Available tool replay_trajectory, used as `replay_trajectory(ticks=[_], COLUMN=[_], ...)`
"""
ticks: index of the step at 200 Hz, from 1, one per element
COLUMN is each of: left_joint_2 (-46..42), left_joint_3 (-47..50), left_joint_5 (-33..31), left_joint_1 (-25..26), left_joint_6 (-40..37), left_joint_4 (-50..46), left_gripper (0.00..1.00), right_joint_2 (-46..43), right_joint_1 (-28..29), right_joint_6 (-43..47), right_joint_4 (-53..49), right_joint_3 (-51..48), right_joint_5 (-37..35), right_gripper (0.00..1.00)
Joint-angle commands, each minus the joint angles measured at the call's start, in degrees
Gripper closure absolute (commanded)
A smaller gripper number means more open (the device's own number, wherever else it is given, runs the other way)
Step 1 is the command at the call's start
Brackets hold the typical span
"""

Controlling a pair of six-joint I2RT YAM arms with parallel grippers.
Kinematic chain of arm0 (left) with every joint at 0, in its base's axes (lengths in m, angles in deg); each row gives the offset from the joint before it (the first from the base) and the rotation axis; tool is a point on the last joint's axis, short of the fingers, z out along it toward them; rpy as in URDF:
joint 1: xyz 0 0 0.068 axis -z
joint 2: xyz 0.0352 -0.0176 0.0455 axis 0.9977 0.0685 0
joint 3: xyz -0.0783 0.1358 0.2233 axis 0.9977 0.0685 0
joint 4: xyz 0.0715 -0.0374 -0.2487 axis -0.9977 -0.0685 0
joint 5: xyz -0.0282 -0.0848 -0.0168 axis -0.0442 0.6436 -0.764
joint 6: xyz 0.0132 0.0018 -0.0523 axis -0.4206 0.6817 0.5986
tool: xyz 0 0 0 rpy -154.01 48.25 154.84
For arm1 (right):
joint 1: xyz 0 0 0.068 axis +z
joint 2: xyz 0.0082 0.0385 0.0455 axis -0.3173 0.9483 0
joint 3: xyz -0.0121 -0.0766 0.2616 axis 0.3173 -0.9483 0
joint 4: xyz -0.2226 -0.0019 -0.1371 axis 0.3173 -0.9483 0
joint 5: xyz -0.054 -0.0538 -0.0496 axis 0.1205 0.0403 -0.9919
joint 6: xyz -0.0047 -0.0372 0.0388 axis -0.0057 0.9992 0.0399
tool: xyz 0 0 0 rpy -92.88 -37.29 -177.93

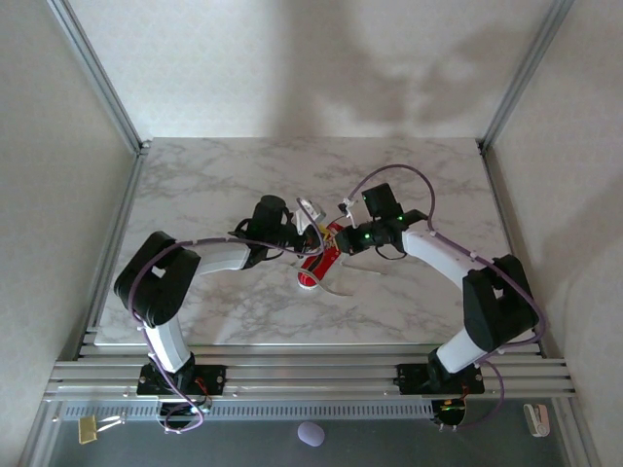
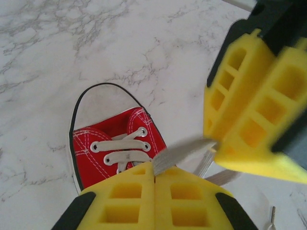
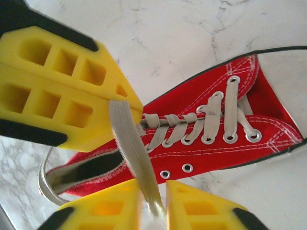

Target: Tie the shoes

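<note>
The red sneaker [image 1: 317,265] is set on the tabletop [image 1: 195,185], its white lace [image 3: 130,139] pinched by the closed left gripper [image 2: 154,173]. With the right gripper [image 3: 153,199] slightly parted around it, the lace may be dropped and slackened.

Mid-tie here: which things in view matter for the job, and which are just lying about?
In the job: red sneaker, white lace, left gripper shut on the lace, right gripper with lace between its fingers.
Lying about, past the near edge of the table: purple lump, yellowish clip, white clip.
</note>
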Motion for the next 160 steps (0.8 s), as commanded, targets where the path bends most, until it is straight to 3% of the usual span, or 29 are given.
replay_trajectory(ticks=[1, 10, 18, 72, 113, 160], left_joint_2=[-1.6, -1.5, -1.3, -0.6, -0.3, 0.6], left_joint_3=[0.7, 0.7, 0.5, -0.2, -0.2, -0.2], left_joint_5=[0.4, 0.2, -0.9, -1.6, -2.2, -0.8], left_joint_1=[-1.1, -1.0, -1.0, -1.2, -1.3, -1.4], left_joint_6=[3.5, 4.8, 6.6, 11.6, 14.1, 16.5], left_joint_4=[1.6, 1.7, 1.7, 0.1, -0.4, 0.0], left_gripper=[1.0, 1.0, 1.0, 1.0, 1.0, 1.0], right_joint_2=[-4.5, -6.6, -8.4, -15.5, -12.6, -6.5], right_joint_1=[1.1, 1.8, 2.6, 12.6, 18.6, 20.9], right_joint_6=[-1.1, -1.1, -1.1, -11.5, -20.0, -15.9], right_joint_4=[1.5, 2.2, 2.2, -2.4, -6.8, -2.0], right_joint_3=[-1.3, -2.8, -4.1, -13.6, -16.1, -16.4], right_joint_5=[-4.2, -6.3, -8.8, -25.7, -28.5, -27.9], right_gripper=[0.59, 0.5, 0.48, 0.53, 0.55, 0.52])
